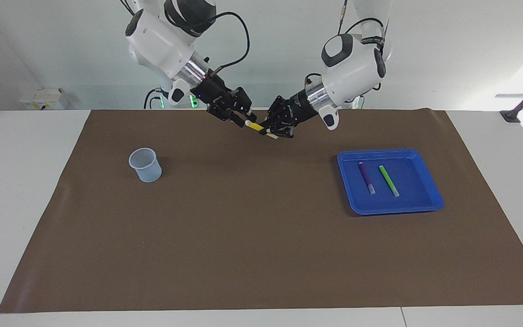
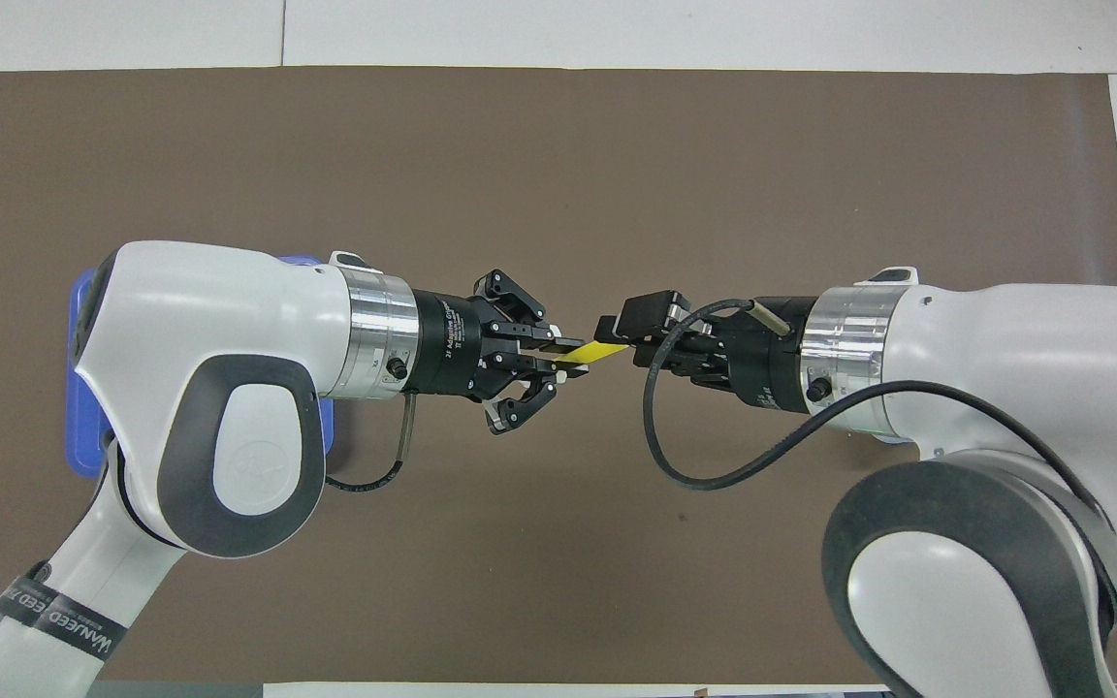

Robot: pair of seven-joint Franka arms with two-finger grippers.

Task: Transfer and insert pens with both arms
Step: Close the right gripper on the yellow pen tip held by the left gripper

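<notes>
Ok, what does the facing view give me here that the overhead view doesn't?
Facing only: the mesh cup, and the purple pen and green pen lying in the blue tray. Overhead only: the yellow pen's line between the grippers from above; the left arm hides most of the tray. Both: left gripper shut on the yellow pen, right gripper at its free end, above the mat.

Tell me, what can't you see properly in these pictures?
- Overhead view: the left arm covers most of the blue tray, hiding the purple pen and green pen.
- Overhead view: the right arm hides the mesh cup.
- Both views: exactly how the still open right gripper lines up with the yellow pen that the left gripper holds; its fingers are too small and shadowed.
</notes>
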